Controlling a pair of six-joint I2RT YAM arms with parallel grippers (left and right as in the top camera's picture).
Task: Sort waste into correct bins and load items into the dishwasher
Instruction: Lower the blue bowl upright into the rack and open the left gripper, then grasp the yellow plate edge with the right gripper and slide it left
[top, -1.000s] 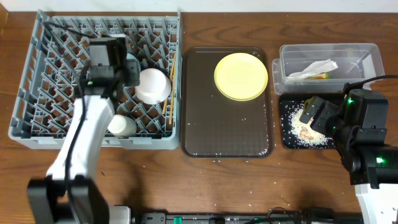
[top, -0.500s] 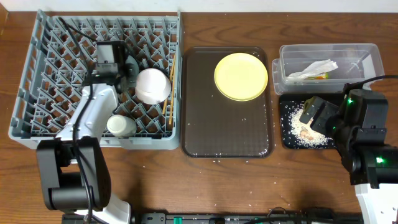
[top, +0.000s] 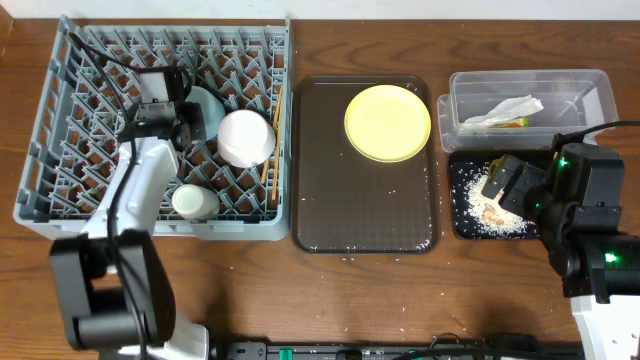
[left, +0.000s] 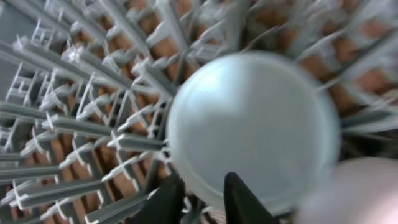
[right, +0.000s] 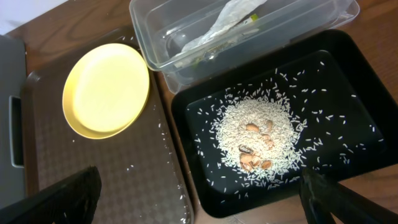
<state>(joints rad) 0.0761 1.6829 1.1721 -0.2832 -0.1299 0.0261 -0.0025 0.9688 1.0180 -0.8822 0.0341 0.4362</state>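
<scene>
Your left gripper (left: 202, 198) hangs over the grey dish rack (top: 150, 227). Its two dark fingers (left: 241, 200) are set a little apart and straddle the near rim of the light blue bowl (left: 252, 130). The wrist view is blurred, so you cannot tell whether the pads pinch that rim or merely flank it. The bowl lies among the pegs in the rack's upper middle, just beside the white bowl (top: 247, 137). The white cup (top: 196, 202) sits near the rack's front edge. The chopsticks (top: 267, 165) lie along its right side, partly hidden by the lattice.

Your right gripper (right: 199, 186) is spread wide and holds nothing; its fingers show only as dark wedges at the bottom corners of the wrist view. It hovers above the black tray (right: 348, 81). There the rice scraps (right: 255, 134) lie heaped in the middle, with stray grains around them and a few brownish bits that are hard to make out. Just beside the tray, the clear tub (right: 155, 25) holds the crumpled napkin (top: 505, 108) and the wrapper (top: 517, 124), which is mostly covered by the napkin.

The yellow plate (top: 387, 122) rests in the upper right corner of the brown tray (top: 350, 210). A few loose grains dot that tray and the table (top: 400, 300). From overhead, the left arm covers part of the light blue bowl, and the right arm's body hides the black tray's right edge.
</scene>
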